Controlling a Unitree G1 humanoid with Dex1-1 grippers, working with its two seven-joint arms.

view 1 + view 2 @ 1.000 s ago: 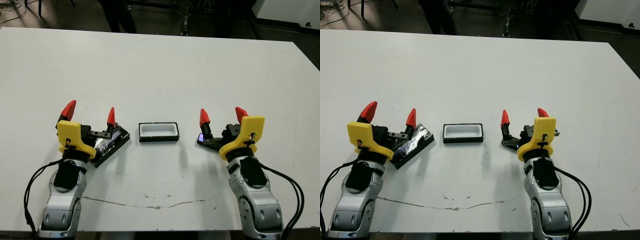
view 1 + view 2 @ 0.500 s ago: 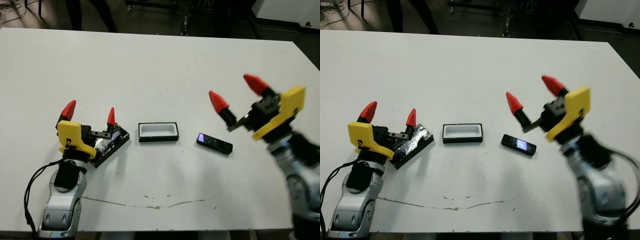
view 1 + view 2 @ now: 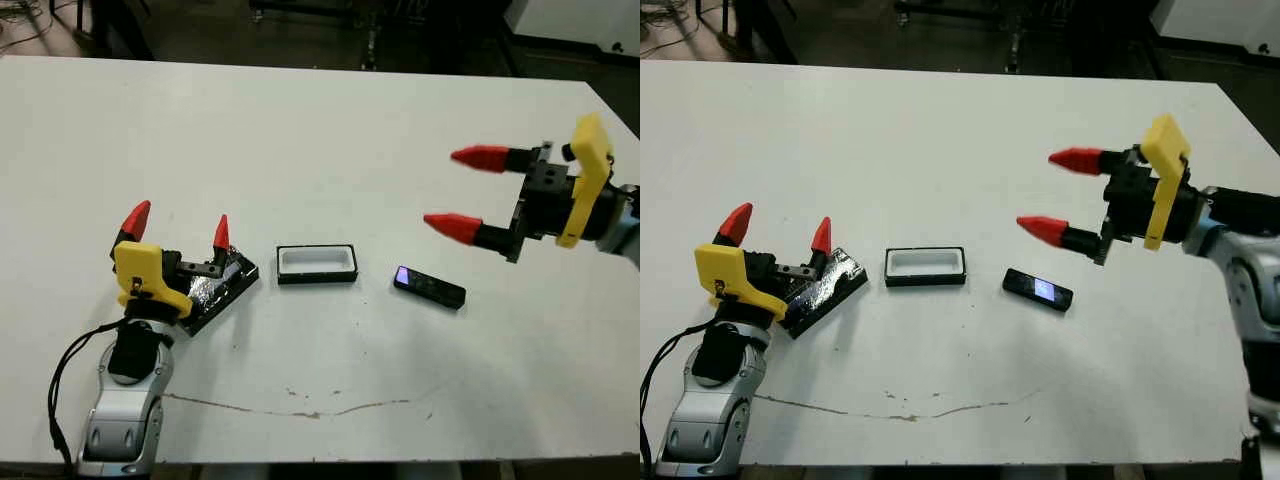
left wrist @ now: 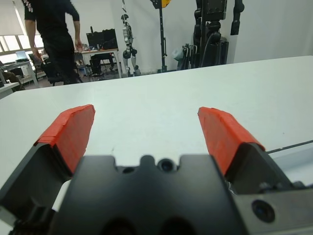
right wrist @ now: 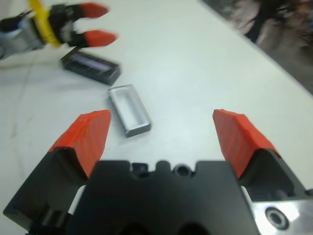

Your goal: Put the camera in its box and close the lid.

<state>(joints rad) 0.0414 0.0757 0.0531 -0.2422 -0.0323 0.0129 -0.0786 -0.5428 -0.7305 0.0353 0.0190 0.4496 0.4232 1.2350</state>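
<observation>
Lying flat on the white table (image 3: 320, 130), the camera (image 3: 429, 288) sits right of frame centre in the head views, long axis slanted, bluish-purple glint at its left end. Touched by nothing.

Just left of it, apart by a strip of bare table, the box (image 3: 317, 264): black walls, white inside, open and holding nothing, long side running across the frame. Seen also in the right wrist view (image 5: 129, 109), near the frame's middle.

Further left, well apart from the camera and near the box's left end without touching, the lid (image 3: 215, 289): glossy, reflective face up, angled with its right corner toward the box. Partly covered by the left gripper (image 3: 178, 225), which rests directly over its left portion, low in the left half of the frame. Red-tipped fingers (image 3: 136, 216) spread apart, pointing up the frame, nothing between them. Contact between gripper body and lid cannot be judged.

Right gripper (image 3: 465, 191) raised above the table in the right half of the frame, above and right of the camera, well clear of it. Turned sideways, both fingers (image 3: 455, 226) pointing toward frame left, one above the other, held wide apart, empty.

Beyond the table in the left wrist view, a person (image 4: 52, 36) in dark clothing, upper left.
</observation>
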